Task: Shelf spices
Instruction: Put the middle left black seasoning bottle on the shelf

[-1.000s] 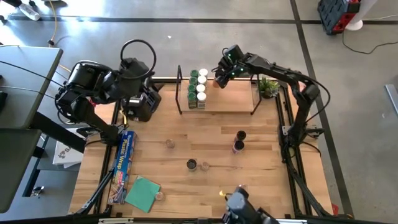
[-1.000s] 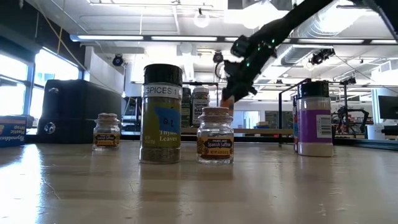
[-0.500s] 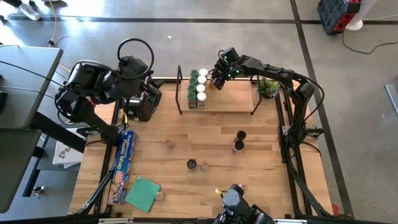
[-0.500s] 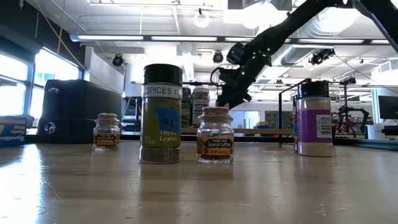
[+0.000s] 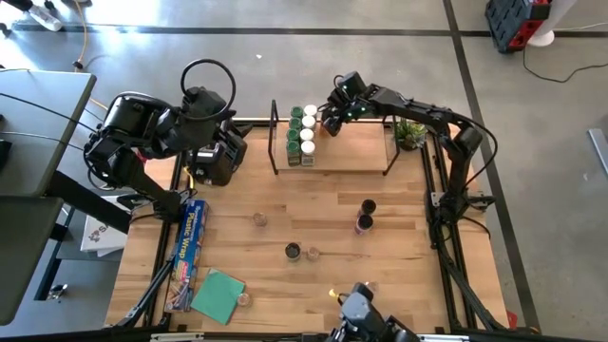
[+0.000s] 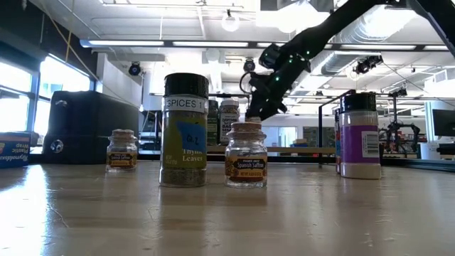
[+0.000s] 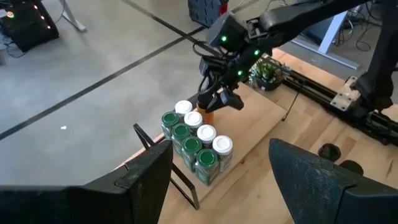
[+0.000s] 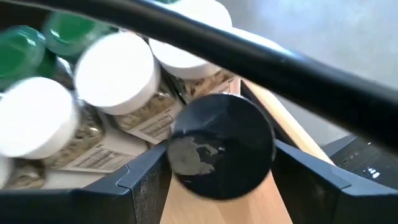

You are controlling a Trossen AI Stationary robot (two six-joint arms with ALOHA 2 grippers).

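Black-lidded jar point(image 8: 221, 144) now stands on the shelf point(image 5: 361, 152) beside the white-topped jars point(image 5: 308, 135). The right gripper point(image 5: 328, 119) has spread its fingers around it, no longer clamping. The left gripper point(image 7: 217, 186), open and empty, stays by the toaster point(image 5: 217, 160).

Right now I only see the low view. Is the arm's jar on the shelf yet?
Observer: Yes. A black-topped jar stands on the shelf, at the right end effector.
Operator: What's next to it?
Observer: White-topped jars, with a row of green-topped jars beside those.
Operator: Where's the other arm?
Observer: The left end effector is open, near the toaster.
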